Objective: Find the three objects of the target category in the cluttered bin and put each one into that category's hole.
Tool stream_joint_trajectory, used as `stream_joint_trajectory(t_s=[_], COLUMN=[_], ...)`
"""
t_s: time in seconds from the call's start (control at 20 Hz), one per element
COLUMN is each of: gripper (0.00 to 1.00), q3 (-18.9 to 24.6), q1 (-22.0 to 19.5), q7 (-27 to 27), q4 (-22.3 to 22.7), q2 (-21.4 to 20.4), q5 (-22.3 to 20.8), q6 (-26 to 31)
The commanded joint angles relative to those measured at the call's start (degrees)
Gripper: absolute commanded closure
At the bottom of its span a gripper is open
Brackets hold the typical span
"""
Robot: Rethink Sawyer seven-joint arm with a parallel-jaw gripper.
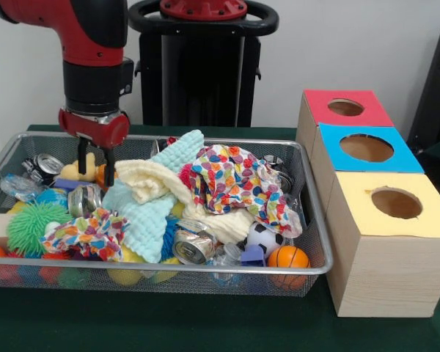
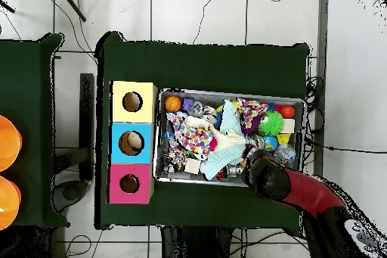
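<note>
A wire mesh bin (image 1: 205, 270) is piled with cloths, crushed cans and toy balls. A mint towel (image 1: 143, 213), a cream cloth (image 1: 150, 180) and a dotted colourful cloth (image 1: 235, 180) lie heaped in the middle. A crushed can (image 1: 192, 247) sits at the front, another (image 1: 84, 199) at the left and a third (image 1: 44, 165) at the back left. My gripper (image 1: 95, 167) stands open at the back left of the bin, its fingers (image 1: 110, 170) pointing down over a yellow toy (image 1: 77, 171), holding nothing. In the overhead view the arm (image 2: 280, 179) hides the gripper.
Three wooden boxes with round holes stand beside the bin: red-topped (image 1: 346, 108), blue-topped (image 1: 367, 148) and yellow-topped (image 1: 396, 203). A green spiky ball (image 1: 33, 224), a soccer ball (image 1: 264, 236) and a small basketball (image 1: 287, 257) lie among the clutter.
</note>
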Motion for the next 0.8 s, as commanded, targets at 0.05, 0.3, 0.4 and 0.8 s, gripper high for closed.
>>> stream_joint_trajectory(t_s=[0.05,0.3,0.4,0.8], gripper=[0.0,0.0,0.0,0.0], q3=[2.19,1.27,0.47,-1.25], q1=[-4.12,-5.4,-5.45,-4.89], q7=[4.53,4.93,5.28,6.81], q4=[3.88,6.43,7.21,7.87], q2=[-0.8,-0.9,-0.53,2.36], q5=[-1.72,-3.25,-3.83,-4.5], q6=[-2.13,-4.58,-6.04,-10.77])
